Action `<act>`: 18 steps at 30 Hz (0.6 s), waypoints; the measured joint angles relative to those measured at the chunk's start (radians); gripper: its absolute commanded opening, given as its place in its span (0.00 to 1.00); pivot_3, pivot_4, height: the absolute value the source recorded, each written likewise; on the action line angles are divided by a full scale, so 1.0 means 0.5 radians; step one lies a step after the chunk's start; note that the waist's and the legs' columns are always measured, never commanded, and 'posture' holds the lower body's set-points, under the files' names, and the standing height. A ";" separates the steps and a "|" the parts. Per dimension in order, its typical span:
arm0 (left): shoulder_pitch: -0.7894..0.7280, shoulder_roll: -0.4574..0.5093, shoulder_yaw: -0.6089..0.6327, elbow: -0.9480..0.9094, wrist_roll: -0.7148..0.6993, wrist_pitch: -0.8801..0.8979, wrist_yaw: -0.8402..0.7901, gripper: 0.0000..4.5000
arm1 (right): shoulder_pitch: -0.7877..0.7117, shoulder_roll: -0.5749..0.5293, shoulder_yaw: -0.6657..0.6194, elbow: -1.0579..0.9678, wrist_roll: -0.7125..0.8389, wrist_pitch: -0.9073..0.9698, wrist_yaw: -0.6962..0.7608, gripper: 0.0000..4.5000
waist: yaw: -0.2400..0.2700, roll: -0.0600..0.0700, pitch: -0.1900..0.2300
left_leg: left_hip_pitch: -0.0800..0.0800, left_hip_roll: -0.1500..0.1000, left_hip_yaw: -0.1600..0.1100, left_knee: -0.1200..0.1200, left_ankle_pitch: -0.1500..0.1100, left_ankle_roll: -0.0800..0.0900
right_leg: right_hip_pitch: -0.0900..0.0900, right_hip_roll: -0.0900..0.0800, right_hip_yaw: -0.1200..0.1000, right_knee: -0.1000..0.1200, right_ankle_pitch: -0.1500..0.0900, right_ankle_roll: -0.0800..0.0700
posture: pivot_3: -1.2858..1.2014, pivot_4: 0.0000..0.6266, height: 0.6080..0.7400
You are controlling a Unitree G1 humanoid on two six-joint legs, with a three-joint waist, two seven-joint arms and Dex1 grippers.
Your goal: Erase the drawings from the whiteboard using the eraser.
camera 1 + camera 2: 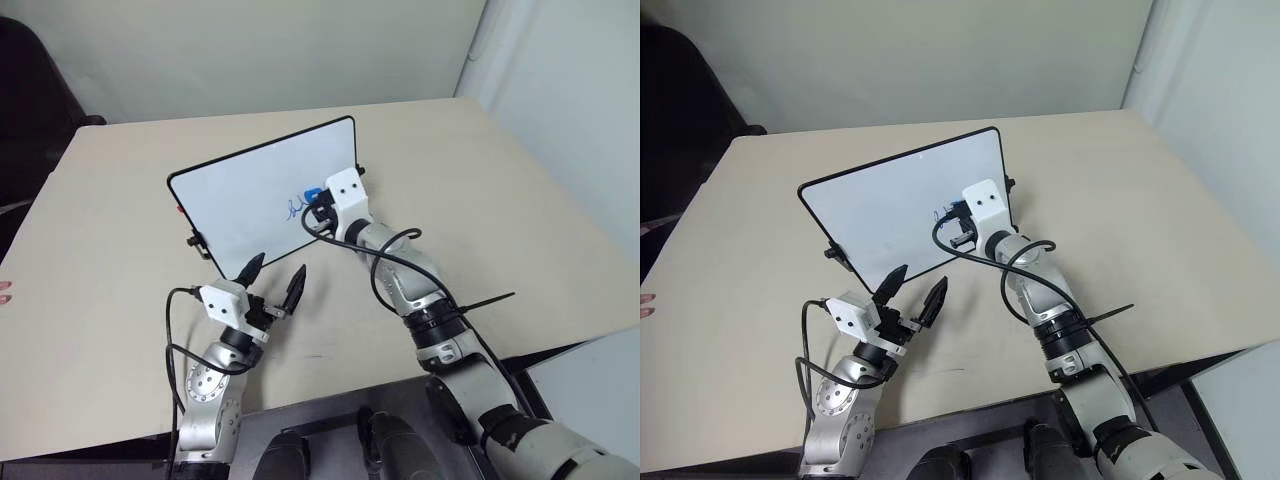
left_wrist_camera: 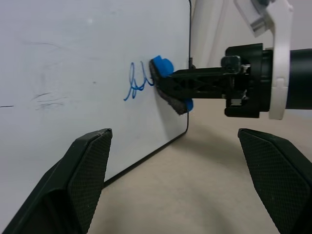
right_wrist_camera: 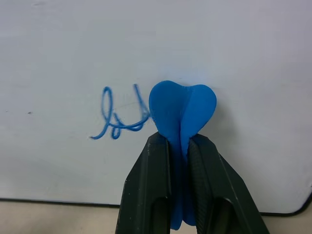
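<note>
Where the beige table (image 1: 520,230) spreads across most of the head camera's frame, the whiteboard (image 1: 250,200) lies near the centre, tilted so that one rounded corner points toward the upper right. A thin black frame runs round it, and a small red tab (image 1: 179,210) shows at its left edge with black clips (image 1: 196,243) just below that.

Toward the right side of the board sit the drawings (image 1: 295,208), a short blue scribble of thin looping strokes. The right gripper (image 3: 179,146) reaches in from the lower right of the head view, its two black fingers (image 3: 151,190) clamped tightly on the eraser (image 3: 180,109), a small bright blue piece squeezed so that it folds between them. In the right wrist view the eraser's rounded end presses against the white surface, touching the right-hand end of the scribble (the rest of the strokes trail off to the left of it, unerased).

The left gripper (image 1: 274,283) sits at the lower centre of the head view, just below the board's near edge, its jaws standing well apart with nothing between them. In the left wrist view its dark fingers (image 2: 83,175) frame the board's lower corner, with the eraser (image 2: 162,66) against the scribble beyond
</note>
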 measured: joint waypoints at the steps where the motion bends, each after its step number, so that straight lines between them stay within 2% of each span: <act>1: 0.004 -0.001 -0.003 0.000 0.001 0.000 0.001 1.00 | -0.001 0.012 0.018 0.007 -0.012 -0.005 0.013 0.06 | -0.002 0.000 0.000 | 0.000 0.000 -0.001 0.000 0.000 0.000 | -0.001 0.001 0.000 0.000 0.000 0.001 | 0.52 0.24 1.00; 11: 0.008 -0.026 -0.015 -0.001 0.012 -0.004 0.006 1.00 | -0.021 0.066 0.193 0.056 -0.051 -0.118 0.234 0.06 | -0.001 0.000 0.000 | -0.001 0.000 -0.005 -0.001 0.001 0.001 | -0.004 0.004 0.001 0.000 0.004 -0.002 | 0.52 0.24 1.00; 18: 0.012 -0.030 -0.013 -0.002 0.018 -0.007 0.008 1.00 | -0.104 0.080 0.131 0.211 -0.030 -0.141 0.172 0.06 | 0.010 0.000 0.000 | -0.001 0.000 -0.004 0.000 0.002 0.002 | -0.003 0.004 0.003 0.000 0.008 -0.009 | 0.52 0.24 1.00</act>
